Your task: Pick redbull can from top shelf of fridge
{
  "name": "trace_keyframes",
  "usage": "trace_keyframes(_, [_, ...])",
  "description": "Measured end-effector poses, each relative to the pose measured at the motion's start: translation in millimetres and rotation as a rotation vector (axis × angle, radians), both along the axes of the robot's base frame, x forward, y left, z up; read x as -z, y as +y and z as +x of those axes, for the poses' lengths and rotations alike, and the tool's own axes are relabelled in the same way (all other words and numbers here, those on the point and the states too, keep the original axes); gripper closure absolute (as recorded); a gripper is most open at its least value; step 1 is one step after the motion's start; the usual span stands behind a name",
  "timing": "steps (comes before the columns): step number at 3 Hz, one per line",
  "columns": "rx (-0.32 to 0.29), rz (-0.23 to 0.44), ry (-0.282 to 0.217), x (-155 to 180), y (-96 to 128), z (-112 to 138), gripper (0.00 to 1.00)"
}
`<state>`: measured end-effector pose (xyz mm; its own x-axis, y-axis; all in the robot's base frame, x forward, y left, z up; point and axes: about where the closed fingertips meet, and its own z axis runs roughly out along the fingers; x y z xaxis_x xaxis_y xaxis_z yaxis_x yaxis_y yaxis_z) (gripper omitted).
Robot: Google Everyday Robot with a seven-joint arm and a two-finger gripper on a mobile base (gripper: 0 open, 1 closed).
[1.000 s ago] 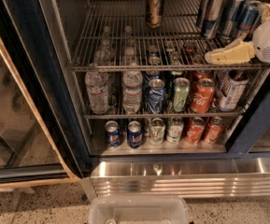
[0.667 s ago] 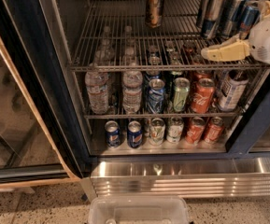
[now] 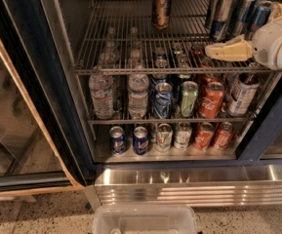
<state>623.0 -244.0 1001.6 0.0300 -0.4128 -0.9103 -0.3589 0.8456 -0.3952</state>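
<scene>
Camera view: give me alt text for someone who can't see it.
The end effector hovers at the right over the top shelf of the fridge, in front of a cluster of slim cans that includes the redbull can. A brown-gold can stands apart to their left.

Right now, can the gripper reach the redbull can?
Probably yes: the gripper hangs at the front of the top shelf, just before the redbull can, nothing between them; look-alike cans crowd it.
</scene>
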Motion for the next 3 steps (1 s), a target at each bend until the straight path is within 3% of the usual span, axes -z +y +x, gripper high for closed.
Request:
trace_keyframes(2, [0.108,0.077,-0.007,5.0,-8.6,1.4,0.0])
trace_keyframes(3, [0.111,0.117,0.021,9.7,-12.6,3.0,0.0])
